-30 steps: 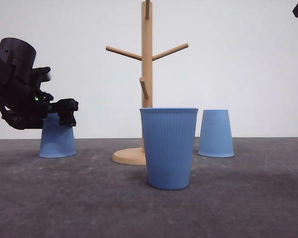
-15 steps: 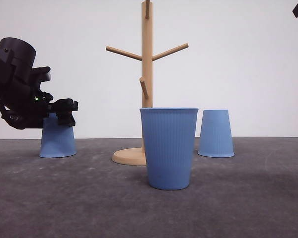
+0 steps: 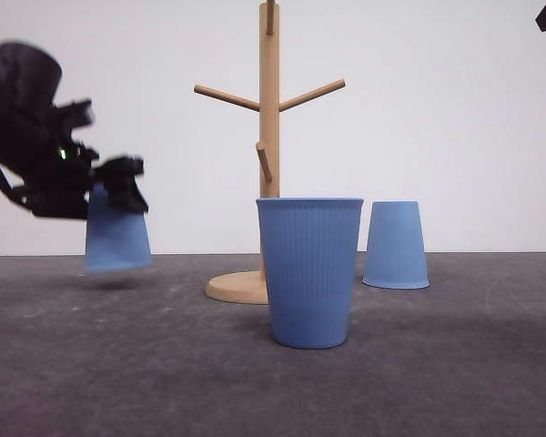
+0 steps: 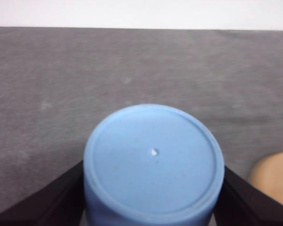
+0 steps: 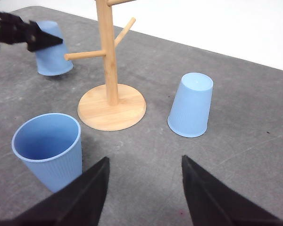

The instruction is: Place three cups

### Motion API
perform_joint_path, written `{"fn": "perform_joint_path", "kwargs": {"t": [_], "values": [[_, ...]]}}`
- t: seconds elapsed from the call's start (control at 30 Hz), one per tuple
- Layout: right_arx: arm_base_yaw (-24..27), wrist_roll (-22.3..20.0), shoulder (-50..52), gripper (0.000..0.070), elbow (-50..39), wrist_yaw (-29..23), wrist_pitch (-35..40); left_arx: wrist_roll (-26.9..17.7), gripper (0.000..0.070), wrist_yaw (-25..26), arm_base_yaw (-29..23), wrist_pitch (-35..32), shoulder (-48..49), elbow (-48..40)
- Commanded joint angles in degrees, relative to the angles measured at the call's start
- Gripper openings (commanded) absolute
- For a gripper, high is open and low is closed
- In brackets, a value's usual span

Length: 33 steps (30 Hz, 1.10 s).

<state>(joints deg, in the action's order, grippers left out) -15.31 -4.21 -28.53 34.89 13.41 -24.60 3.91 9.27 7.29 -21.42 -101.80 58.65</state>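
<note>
While the left gripper [image 3: 118, 187] is clamped on the inverted cup [image 3: 117, 239], which hangs just clear of the table [image 3: 455, 364] and slightly tilted, raise it smoothly and keep the hold square so the ribbed wall does not slip. Of the other 2 cups, the upright cup [image 3: 309, 271] stands in front of the peg stand [image 3: 269, 109] and the far cup [image 3: 396, 244] sits upside down to its right. Your right gripper [image 5: 144, 176] waits with its fingers apart.
</note>
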Motion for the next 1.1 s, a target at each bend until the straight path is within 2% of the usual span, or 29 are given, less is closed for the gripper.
{"fn": "perform_joint_path", "kwargs": {"t": [0.0,0.17,0.33,0.47,0.6,0.7,0.9,1.07], "values": [[-0.2,0.8,-0.2,0.0309,0.5,0.1,0.5,1.7,0.0306,0.4,0.1,3.0,2.3,1.0],[-0.2,0.8,-0.2,0.0309,0.5,0.1,0.5,3.0,0.0303,1.4,0.0,12.8,10.8,1.0],[-0.2,0.8,-0.2,0.0309,0.5,0.1,0.6,10.0,0.0302,7.9,-1.2,20.0,19.5,1.0],[-0.2,0.8,-0.2,0.0309,0.5,0.1,0.6,17.1,0.0301,13.7,-2.2,20.6,23.5,0.9],[-0.2,0.8,-0.2,0.0309,0.5,0.1,0.6,22.3,0.0302,15.4,-2.9,19.6,24.6,0.2],[-0.2,0.8,-0.2,0.0309,0.5,0.1,0.6,25.3,0.0302,15.6,-2.9,16.3,24.7,-0.9],[-0.2,0.8,-0.2,0.0309,0.5,0.1,0.6,35.6,0.0302,15.4,-3.3,1.7,24.6,-6.1],[-0.2,0.8,-0.2,0.0309,0.5,0.1,0.6,40.9,0.0302,8.8,-2.8,-13.2,24.6,-10.6]]}}
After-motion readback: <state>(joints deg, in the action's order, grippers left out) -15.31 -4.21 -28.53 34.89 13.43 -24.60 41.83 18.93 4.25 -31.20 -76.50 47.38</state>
